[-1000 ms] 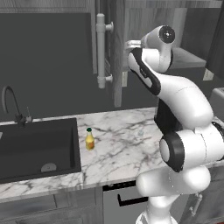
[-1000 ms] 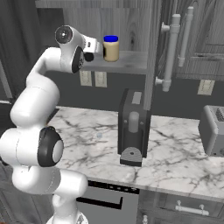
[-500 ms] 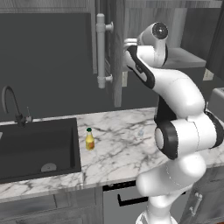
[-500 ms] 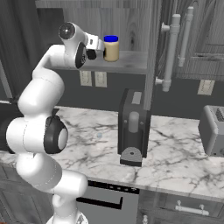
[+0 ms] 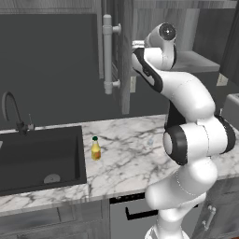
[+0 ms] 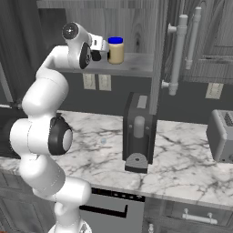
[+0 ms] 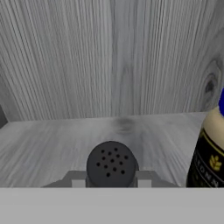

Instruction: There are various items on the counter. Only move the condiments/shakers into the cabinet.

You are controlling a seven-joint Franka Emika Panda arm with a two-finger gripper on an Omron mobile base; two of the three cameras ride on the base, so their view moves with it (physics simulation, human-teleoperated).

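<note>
Inside the cabinet point(image 6: 136, 27), the gripper point(image 7: 110, 178) pinches the small black shaker point(image 7: 110, 165) upright, its perforated top upward, beside the blue-lidded jar point(image 6: 115, 50).

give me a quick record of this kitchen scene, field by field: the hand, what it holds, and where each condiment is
hand: inside the cabinet, just above the shelf, shut on the black shaker
blue-lidded jar: standing upright on the shelf, beside the hand
yellow bottle: upright on the counter, next to the sink
toaster: on the counter below the cabinet
</note>
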